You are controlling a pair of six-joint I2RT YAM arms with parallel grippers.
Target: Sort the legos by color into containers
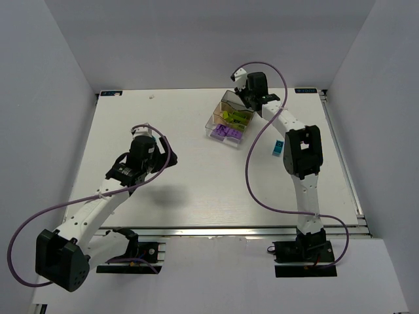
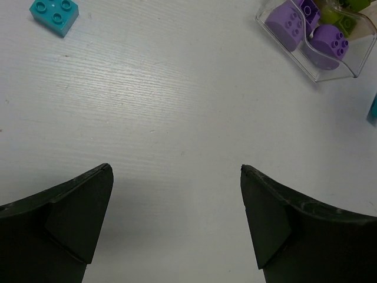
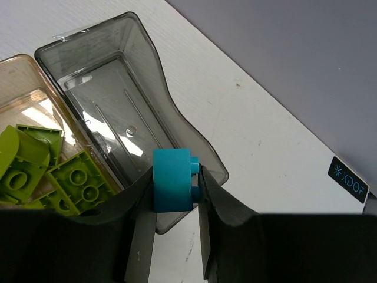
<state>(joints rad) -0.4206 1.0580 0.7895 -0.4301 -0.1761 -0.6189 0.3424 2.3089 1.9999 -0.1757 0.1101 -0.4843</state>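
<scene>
**Sorting run, mid-task.** At the left of the white surface [image 1: 183,190], the left end effector [image 2: 175,171] hovers with its fingers spread wide and nothing between them. A square teal brick [image 2: 55,13], four studs up, lies loose well ahead of it and off to its left.

Toward the middle, on the far side, stands the clear three-compartment tray [image 1: 213,122]. Purple bricks [image 2: 327,41] lie in its nearest compartment and lime green bricks [image 3: 70,180] in the middle one. The far, smoke-tinted compartment [image 3: 112,88] holds nothing yet.

At the right, the right end effector [image 3: 174,194] pinches a square-edged teal brick [image 3: 172,171] across its studs and underside. It is poised over the near end of that empty compartment, apparently about to release the brick there. One more teal brick [image 1: 277,148] sits on the surface just beside the right arm, apart from the tray.

The bricks look light, hard and glossy. They should tolerate a firm squeeze but may slide or twist between smooth fingers, and the one in hand seems the likeliest to rotate. For the loose square bricks, the safest hold is probably across two opposite flat walls, low on the body, rather than over the studs. The tray itself appears thin and light and could shift if nudged at the rim. A drop from just above the opening therefore looks wiser than pushing the brick in.
</scene>
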